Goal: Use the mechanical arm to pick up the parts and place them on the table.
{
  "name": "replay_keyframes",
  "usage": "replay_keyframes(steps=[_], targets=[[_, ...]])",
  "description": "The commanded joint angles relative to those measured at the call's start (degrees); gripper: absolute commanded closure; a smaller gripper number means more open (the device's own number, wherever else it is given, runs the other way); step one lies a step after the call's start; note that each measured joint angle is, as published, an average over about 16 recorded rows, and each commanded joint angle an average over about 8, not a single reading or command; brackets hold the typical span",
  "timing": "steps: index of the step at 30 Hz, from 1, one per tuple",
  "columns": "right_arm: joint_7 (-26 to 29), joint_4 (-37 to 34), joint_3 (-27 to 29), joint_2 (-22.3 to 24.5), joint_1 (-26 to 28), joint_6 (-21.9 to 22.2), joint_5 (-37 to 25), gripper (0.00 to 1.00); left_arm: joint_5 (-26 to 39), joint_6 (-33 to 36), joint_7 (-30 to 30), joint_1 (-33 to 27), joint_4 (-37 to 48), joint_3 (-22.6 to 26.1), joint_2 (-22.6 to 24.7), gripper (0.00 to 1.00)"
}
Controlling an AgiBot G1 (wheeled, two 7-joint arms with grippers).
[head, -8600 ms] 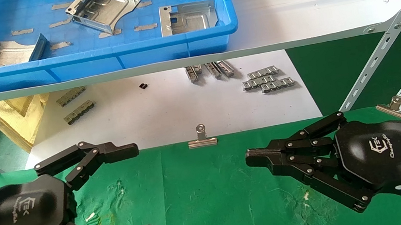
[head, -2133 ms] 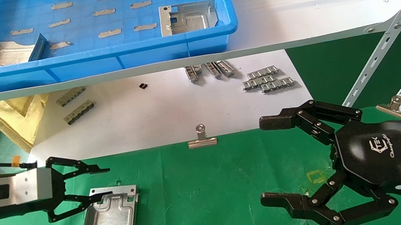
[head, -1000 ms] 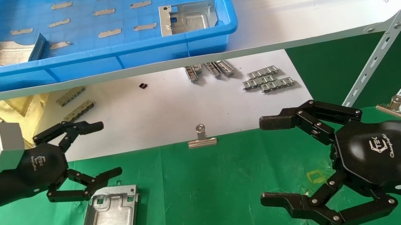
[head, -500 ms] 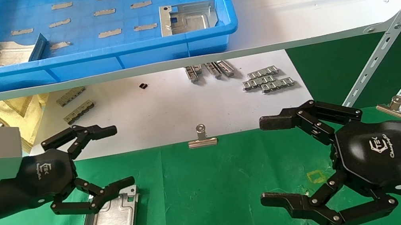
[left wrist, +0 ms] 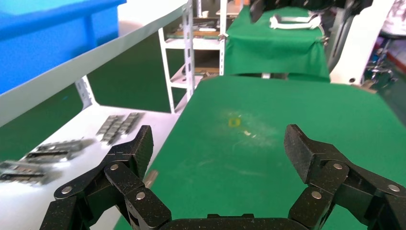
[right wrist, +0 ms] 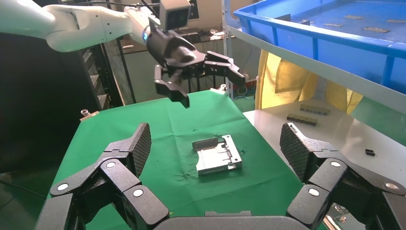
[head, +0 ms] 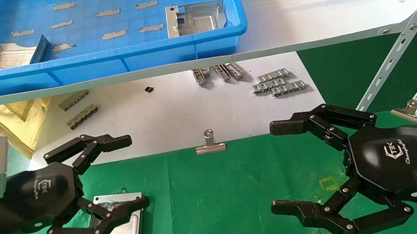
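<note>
One silvery part (head: 119,229) lies flat on the green table (head: 221,198) at the near left; it also shows in the right wrist view (right wrist: 218,155). My left gripper (head: 133,171), a black multi-finger hand, is open and empty. It hovers above the part, with its lower fingers (head: 123,212) crossing over the part in the head view. The right wrist view shows that hand (right wrist: 191,62) raised clear of the cloth. Two more parts (head: 6,55) (head: 195,18) lie in the blue bin (head: 99,59). My right gripper (head: 279,167) is open and empty over the table's right side.
The bin stands on a white metal shelf (head: 301,14) above a white sheet (head: 174,110) with grey ridged strips (head: 278,83). Binder clips (head: 210,144) (head: 408,108) hold the cloth's far edge. A yellow square mark (head: 330,183) is by the right hand.
The part from the bin's middle now lies on the table. Over the last second my open left hand moved nearer and rightward, over the part. The right hand opened earlier and has stayed still since.
</note>
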Motion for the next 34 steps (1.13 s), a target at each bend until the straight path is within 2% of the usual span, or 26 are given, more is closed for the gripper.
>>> replay_keyframes(steps=[1, 21, 34], targets=[[0.00, 0.00, 0.00, 0.00, 0.00, 0.00, 0.00, 0.00, -0.20, -0.21, -1.47, 1.05, -2.03, -1.15, -0.36, 0.00], [0.00, -0.01, 0.00, 0.00, -0.01, 0.01, 0.01, 0.00, -2.15, -2.15, -15.33, 11.04, -21.30, -12.11, -3.74, 0.00], [0.00, -0.01, 0.00, 0.00, -0.01, 0.02, 0.01, 0.00, -2.46, -2.36, -15.98, 11.81, -22.59, -12.93, -4.04, 0.00]])
